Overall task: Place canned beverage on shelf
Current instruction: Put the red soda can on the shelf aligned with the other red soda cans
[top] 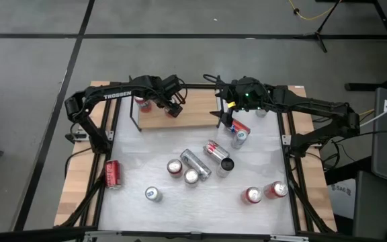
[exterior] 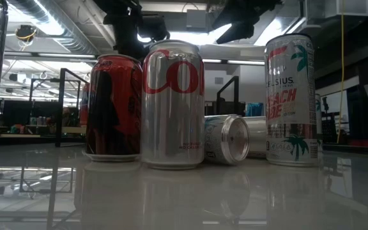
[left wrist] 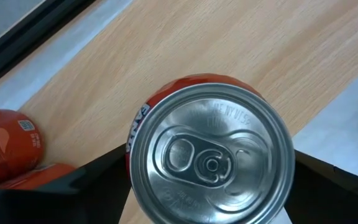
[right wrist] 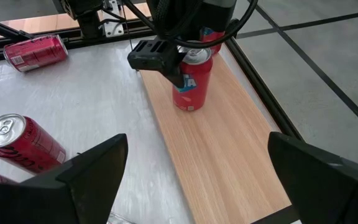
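**Second can on shelf, left jaws letting go; about ten cans still loose**

Near edge of the worktop (top: 133, 215): plenty left. A silver-topped can (top: 153, 194) and two red ones (top: 264, 193) stand near the front, a red can (top: 113, 174) lies on its side at the left, and a cluster (top: 200, 163) of standing and tipped cans fills the middle. Roughly ten remain, though the count is shaky where they overlap.

Further back, the right gripper (right wrist: 197, 171) hangs over the shelf's right end with jaws wide apart, nothing in them.

At the back, on the shelf (top: 197, 117), the red-and-blue can (right wrist: 191, 81) stands upright on the wood near the left end. The left gripper (top: 174, 106) is over it, jaws either side; whether they touch it I can't tell, probably a release under way. Another orange can (left wrist: 8, 146) sits just beside it.

Hidden: the placed can's label is mostly cut off, and its base contact isn't visible under the left arm. In the low view, foreground cans block the shelf.
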You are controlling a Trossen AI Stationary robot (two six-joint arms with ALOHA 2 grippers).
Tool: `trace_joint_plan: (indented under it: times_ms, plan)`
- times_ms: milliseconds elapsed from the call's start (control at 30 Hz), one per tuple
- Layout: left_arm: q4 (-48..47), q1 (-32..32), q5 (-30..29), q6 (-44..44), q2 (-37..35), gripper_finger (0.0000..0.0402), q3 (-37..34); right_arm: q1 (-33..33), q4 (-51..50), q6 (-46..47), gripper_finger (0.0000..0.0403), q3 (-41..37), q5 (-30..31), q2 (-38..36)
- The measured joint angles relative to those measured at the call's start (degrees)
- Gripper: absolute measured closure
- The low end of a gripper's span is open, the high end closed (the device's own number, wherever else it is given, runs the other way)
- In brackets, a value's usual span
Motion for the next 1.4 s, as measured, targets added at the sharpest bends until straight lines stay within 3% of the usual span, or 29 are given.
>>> trace_joint_plan:
  times_ms: [267, 700, 1400]
  plan:
    - [0.07, 0.0, -0.02, 0.04, 0.0, 0.0029, 0.0, 0.0, 0.0, 0.0, 0.0024, 0.0, -0.02, 0.0]
    - [0.02, 0.17, -0.31, 6.55, 0.0, 0.0032, 5.06, 0.0, 0.0, 0.0, 0.0024, 0.0, -0.01, 0.0]
    - [-0.15, 0.2, -0.15, 38.53, -0.02, 0.0032, 6.32, 0.0, 0.0, 0.02, 0.0024, 0.0, 0.0, -0.02]
